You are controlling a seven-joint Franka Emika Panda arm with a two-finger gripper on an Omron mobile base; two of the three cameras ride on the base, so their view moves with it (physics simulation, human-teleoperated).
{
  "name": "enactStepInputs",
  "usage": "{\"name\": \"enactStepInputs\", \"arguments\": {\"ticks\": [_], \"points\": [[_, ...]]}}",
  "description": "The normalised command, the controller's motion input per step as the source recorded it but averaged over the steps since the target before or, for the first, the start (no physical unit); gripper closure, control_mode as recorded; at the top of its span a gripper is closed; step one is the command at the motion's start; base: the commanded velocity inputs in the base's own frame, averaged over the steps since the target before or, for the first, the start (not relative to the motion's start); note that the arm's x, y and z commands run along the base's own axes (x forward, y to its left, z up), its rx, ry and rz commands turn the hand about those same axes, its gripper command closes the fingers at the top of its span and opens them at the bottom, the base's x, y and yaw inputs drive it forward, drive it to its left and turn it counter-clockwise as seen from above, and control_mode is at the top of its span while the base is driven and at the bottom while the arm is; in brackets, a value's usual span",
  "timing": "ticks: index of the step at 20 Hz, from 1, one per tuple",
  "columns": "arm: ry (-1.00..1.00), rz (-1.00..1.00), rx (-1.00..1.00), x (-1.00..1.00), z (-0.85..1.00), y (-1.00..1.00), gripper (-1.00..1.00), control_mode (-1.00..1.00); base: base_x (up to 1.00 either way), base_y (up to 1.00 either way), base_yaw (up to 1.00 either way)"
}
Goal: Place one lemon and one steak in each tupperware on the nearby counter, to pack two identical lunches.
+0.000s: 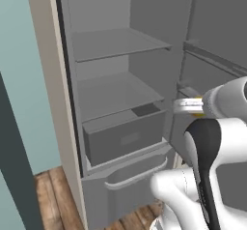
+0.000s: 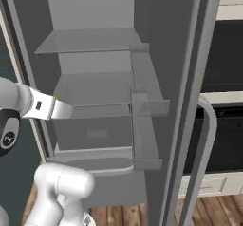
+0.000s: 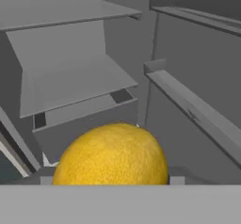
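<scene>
No readable text, label, brand, number or sign appears anywhere — not on the grey fridge shelves (image 1: 116, 43), the drawer front (image 1: 128, 139) or the door racks (image 2: 144, 104). The small dark patch on the arm's white wrist (image 2: 39, 105) is too small and blurred to read — it may be a mark, nothing more.

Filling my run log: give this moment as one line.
place: open fridge | tool: shut on lemon | shelves: bare | stage: lemon lifted, not yet packed
</scene>
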Motion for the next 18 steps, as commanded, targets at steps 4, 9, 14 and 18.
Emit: {"name": "enactStepInputs", "arguments": {"ticks": [4,9,14,18], "points": [[0.0,0.0,0.0,0.0,0.0,0.0,1.0,1.0,-0.99,0.0,-0.07],[0.0,0.0,0.0,0.0,0.0,0.0,1.0,1.0,-1.0,0.0,-0.09],[0.0,0.0,0.0,0.0,0.0,0.0,1.0,1.0,-0.95,0.0,-0.23],[0.0,0.0,0.0,0.0,0.0,0.0,1.0,1.0,-0.98,0.0,-0.3]]}}
